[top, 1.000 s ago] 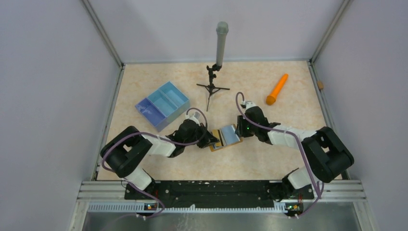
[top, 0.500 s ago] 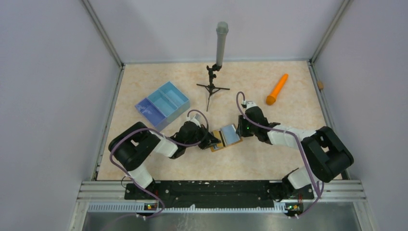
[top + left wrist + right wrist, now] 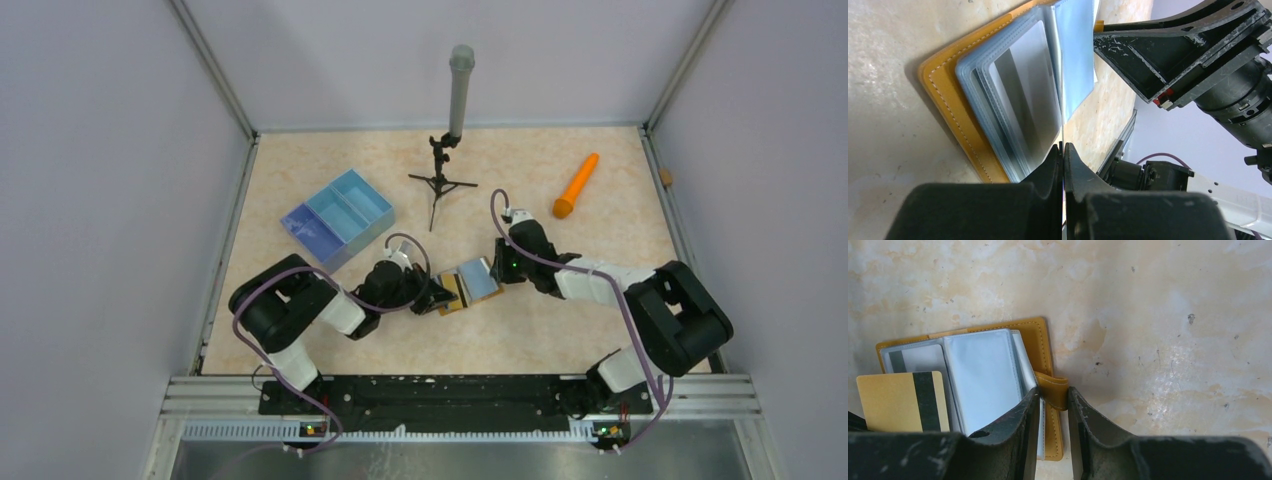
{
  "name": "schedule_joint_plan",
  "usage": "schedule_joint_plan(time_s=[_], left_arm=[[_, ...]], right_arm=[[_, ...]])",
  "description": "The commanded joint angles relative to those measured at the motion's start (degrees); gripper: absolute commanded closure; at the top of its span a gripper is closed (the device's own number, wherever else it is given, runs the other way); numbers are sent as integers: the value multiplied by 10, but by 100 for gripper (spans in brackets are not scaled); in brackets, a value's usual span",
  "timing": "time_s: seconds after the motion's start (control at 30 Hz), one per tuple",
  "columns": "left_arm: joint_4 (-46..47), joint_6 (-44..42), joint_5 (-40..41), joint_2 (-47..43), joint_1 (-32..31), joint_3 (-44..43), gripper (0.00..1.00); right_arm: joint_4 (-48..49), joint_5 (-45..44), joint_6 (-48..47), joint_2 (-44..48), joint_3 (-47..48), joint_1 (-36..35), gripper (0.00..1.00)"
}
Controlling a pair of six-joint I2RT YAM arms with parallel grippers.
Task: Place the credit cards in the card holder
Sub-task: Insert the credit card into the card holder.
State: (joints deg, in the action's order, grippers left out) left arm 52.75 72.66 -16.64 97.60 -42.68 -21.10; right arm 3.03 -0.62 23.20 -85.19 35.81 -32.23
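Observation:
The mustard-orange card holder (image 3: 466, 285) lies open on the table between both arms, its greyish-blue pockets facing up. My left gripper (image 3: 436, 297) is shut on a gold credit card with a dark stripe (image 3: 900, 401), whose far end overlaps the holder's left pockets. In the left wrist view the card is only a thin edge between the fingers (image 3: 1063, 146). A grey card with a dark stripe (image 3: 1023, 85) sits inside a left pocket. My right gripper (image 3: 1053, 390) is closed around the holder's snap tab (image 3: 1055, 390) and right edge, and it shows in the top view (image 3: 497, 272).
A blue divided tray (image 3: 337, 218) stands at the back left. A small black tripod holding a grey tube (image 3: 455, 110) stands at the back middle. An orange cone-shaped stick (image 3: 576, 186) lies at the back right.
My left arm has shifted its wrist a little while keeping the card at the holder's left side. The right arm and the holder have hardly moved.

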Motion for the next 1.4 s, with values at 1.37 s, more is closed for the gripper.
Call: schedule_joint_plan(time_s=[1.37], left_arm=[[210,36,-25,85,-2,32,100]], right_arm=[[-57,-30,3,-30,15,-5,76]])
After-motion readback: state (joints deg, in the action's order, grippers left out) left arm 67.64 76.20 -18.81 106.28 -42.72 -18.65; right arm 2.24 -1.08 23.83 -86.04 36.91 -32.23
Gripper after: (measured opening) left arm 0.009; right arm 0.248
